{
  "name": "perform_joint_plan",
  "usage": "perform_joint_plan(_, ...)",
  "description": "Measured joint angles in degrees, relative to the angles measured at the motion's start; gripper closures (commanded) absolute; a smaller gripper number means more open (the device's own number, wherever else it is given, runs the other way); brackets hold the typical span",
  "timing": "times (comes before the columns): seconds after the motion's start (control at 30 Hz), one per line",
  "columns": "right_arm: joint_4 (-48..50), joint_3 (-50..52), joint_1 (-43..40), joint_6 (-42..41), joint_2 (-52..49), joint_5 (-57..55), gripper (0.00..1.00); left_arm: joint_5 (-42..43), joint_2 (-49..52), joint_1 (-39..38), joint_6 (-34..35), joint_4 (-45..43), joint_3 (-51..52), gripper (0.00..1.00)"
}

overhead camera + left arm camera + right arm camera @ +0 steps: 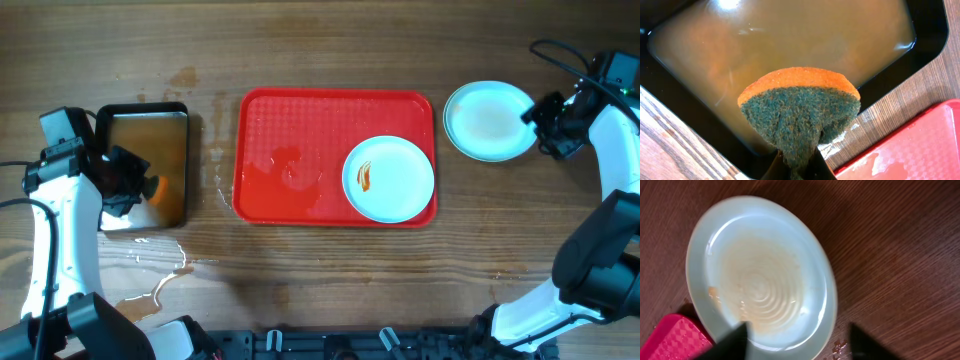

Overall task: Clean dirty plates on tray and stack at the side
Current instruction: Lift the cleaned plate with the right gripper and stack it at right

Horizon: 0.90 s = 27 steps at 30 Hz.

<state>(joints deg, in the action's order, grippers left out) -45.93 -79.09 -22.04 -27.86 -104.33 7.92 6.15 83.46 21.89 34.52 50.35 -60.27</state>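
1. Now, the red tray (pixel 290 120) lies in the middle of the table (pixel 330 290). Its left half looks wet and shiny.
2. The first plate (pixel 400 190) sits on the right part of the tray. It is round and white, with a small orange-red smear on its left side.
3. The second plate (pixel 488 120) lies on the table, off the tray, just beside the tray's top right corner. Up close it (pixel 760 280) shows a thin brownish film and a few tiny specks. I cannot tell if one more plate lies under it.
4. The right hand (pixel 797 347) is at the edge of the second plate. Its two fingers (pixel 732 342) stand wide apart and hold nothing. The rim of the plate shows between them.
5. The left hand (pixel 797 172) is squeezed tight on a sponge (pixel 800 110). The sponge is orange on one side and rough green on the other.
6. The sponge hangs over a black pan (pixel 930 30) at the left end of the table, well apart from both plates. The pan is full of brown water.
7. A little puddle (pixel 160 285) lies on the table near the pan, on the side close to the robot.
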Motion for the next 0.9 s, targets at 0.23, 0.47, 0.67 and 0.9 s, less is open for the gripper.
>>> perform_joint_plan(0.23, -7.3, 0.1, 4.0, 11.2, 0.0, 16.7, 0.25, 0.0, 0.0, 0.0, 0.0, -0.4, 0.0, 0.96)
perform_joint_plan(0.47, -11.5, 0.2, 22.3, 13.8, 0.0, 8.6, 0.29, 0.0, 0.0, 0.0, 0.0, -0.4, 0.0, 0.96)
perform_joint_plan(0.67, -2.7, 0.4, 31.5, 18.1, 0.0, -6.3, 0.31, 0.0, 0.0, 0.0, 0.0, -0.2, 0.0, 0.96)
perform_joint_plan(0.9, 0.8, 1.0, 31.7, 35.8, -0.7, -1.2, 0.33, 0.0, 0.0, 0.0, -0.2, -0.2, 0.0, 0.96)
